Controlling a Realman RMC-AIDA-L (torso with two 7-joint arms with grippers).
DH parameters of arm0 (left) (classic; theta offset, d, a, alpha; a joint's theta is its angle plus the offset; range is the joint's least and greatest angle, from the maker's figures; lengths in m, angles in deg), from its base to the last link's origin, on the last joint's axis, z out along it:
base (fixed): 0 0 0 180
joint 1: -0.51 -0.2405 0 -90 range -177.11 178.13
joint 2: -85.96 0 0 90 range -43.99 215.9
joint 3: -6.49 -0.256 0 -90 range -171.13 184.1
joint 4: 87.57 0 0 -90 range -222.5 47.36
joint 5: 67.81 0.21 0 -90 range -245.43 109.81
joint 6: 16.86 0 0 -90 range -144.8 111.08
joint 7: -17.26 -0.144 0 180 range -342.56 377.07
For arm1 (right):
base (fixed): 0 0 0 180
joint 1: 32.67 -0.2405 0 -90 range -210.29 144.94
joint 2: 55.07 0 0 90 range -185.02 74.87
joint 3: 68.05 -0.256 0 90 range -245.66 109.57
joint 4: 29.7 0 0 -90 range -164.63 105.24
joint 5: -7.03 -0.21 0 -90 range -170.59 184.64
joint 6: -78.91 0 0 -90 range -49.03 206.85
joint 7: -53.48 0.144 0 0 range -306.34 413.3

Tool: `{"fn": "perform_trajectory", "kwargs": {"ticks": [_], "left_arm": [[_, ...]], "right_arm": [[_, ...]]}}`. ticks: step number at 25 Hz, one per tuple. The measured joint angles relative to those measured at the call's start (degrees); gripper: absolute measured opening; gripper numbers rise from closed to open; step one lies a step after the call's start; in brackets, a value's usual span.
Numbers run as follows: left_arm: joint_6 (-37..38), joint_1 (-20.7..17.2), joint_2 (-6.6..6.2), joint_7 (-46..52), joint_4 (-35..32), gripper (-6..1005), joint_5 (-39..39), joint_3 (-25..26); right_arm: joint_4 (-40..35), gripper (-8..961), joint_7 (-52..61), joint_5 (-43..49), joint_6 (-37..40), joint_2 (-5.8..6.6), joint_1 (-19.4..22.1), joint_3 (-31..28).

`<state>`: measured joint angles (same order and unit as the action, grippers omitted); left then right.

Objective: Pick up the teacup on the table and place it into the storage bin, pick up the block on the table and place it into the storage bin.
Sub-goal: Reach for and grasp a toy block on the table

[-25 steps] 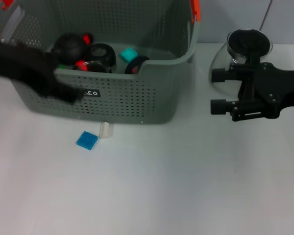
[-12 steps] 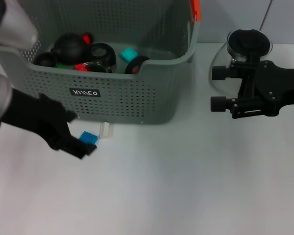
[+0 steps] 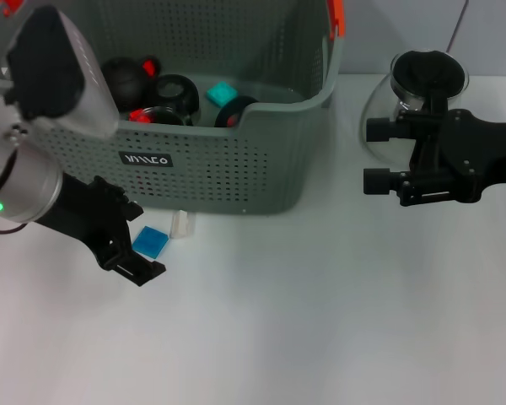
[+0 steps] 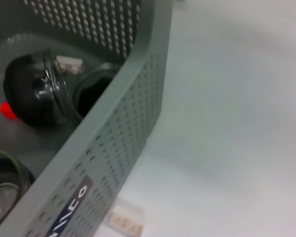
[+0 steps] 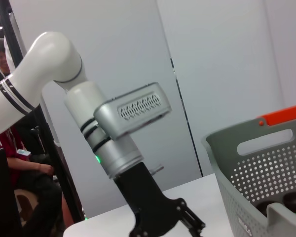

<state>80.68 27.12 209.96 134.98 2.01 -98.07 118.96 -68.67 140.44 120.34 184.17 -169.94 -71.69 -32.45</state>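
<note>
Lowered toward the blue block (image 3: 149, 241), left pincer (image 3: 135, 239) spreads wide; right pincer (image 3: 378, 155) idles open.

Label on the storage bin (image 3: 236, 173): I see one small black label (image 3: 146, 159) with white lettering on the front wall, but I can't make out the letters.
Same label, from my left wrist: white strokes (image 4: 64, 219), still not legible.

Storage bin (image 3: 228, 169) wall stands just behind the block (image 3: 149, 241).
</note>
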Motion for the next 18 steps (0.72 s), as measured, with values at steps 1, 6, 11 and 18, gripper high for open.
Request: {"fn": "perform_trajectory", "kwargs": {"ticks": [1, 6, 11, 18], "left_arm": [[-0.97, 0.30, -0.03, -1.01, -0.94, 919, 0.99, -0.51], [-4.53, 2.26, 0.04, -4.71, -5.01, 919, 6.20, -3.18], [-8.06, 3.53, 0.03, -6.61, -7.71, 920, 10.32, -7.70], [-10.28, 5.11, 0.15, -8.19, -10.67, 920, 14.78, -13.02]], "right_arm": [[0.38, 941, 0.08, 0.01, -0.11, 0.01, 0.00, 0.00], [1.97, 940, 0.94, 0.21, -0.32, 0.33, -0.29, 0.58], [2.51, 940, 3.06, 1.10, -0.13, 0.57, -0.49, 2.06], [2.59, 940, 4.80, 1.43, -0.10, 0.35, -0.41, 1.96]]}}
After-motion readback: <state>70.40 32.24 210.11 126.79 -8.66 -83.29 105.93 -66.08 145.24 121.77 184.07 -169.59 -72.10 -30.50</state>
